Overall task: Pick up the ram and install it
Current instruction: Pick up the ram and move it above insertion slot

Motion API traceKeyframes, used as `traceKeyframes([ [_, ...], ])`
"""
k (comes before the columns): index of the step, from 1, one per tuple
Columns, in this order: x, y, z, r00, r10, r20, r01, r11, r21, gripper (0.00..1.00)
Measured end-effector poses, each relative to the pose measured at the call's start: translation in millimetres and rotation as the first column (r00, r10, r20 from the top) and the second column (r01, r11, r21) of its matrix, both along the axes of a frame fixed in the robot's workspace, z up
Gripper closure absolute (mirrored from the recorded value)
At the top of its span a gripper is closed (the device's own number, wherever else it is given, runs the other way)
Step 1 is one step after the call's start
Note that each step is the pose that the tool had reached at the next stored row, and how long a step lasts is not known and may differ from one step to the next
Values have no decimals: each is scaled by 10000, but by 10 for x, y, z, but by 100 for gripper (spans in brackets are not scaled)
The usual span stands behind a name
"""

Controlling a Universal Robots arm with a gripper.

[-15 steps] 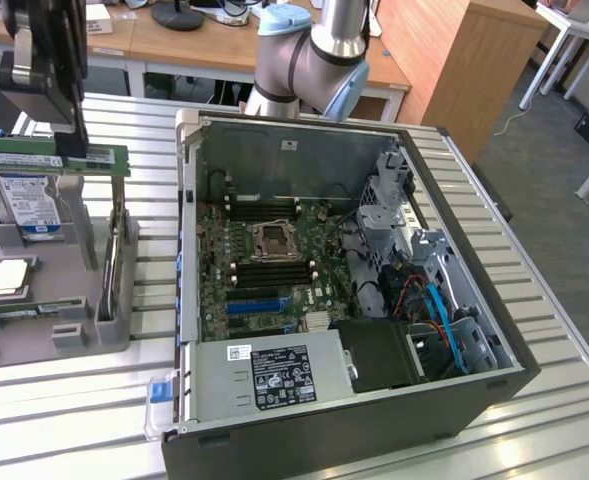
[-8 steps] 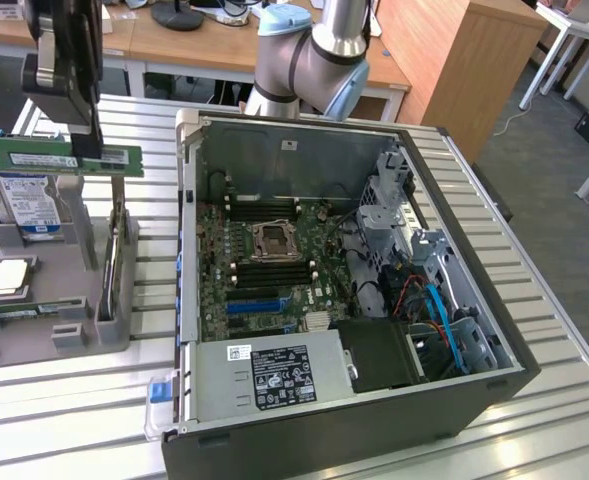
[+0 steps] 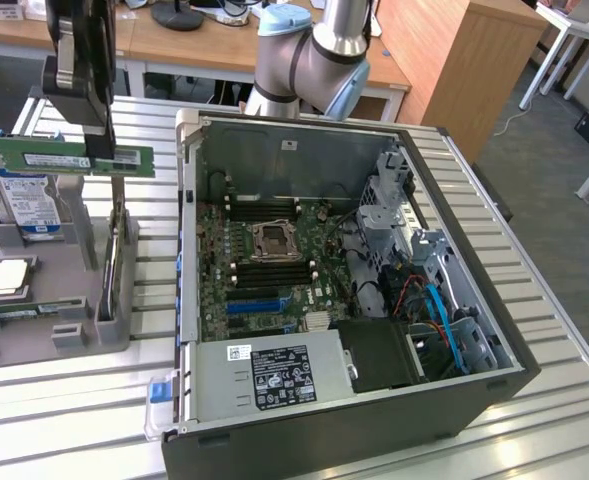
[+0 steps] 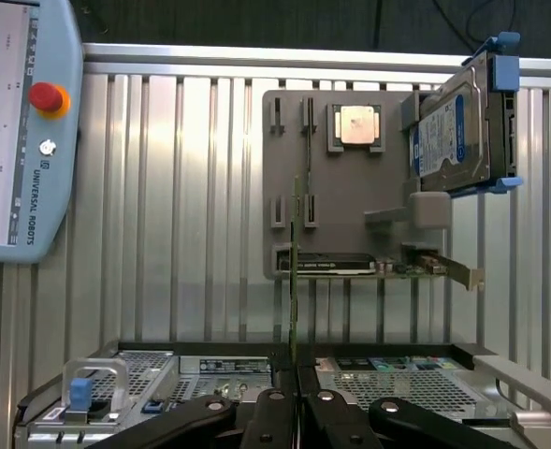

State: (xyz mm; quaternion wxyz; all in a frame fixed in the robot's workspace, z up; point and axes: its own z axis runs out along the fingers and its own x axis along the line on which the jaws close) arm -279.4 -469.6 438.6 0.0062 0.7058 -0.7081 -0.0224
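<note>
Long thin green ram [image 3: 44,158] (seemingly level)

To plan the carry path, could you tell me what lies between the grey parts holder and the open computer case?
In the exterior view, only a bare strip of slatted table separates the grey parts holder from the computer case.

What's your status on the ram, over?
Gripper shut on the ram. Ram held level above the gray holder, beside the open case. Hard drive upright in the holder, apart from the ram.
</note>
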Motion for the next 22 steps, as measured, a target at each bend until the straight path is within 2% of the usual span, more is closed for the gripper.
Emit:
traceKeyframes([
  [13,264,0,0,10000,1,-54,-1,10000,0,88],
  [22,557,0,0,9999,-1,-113,1,10000,1,88],
])
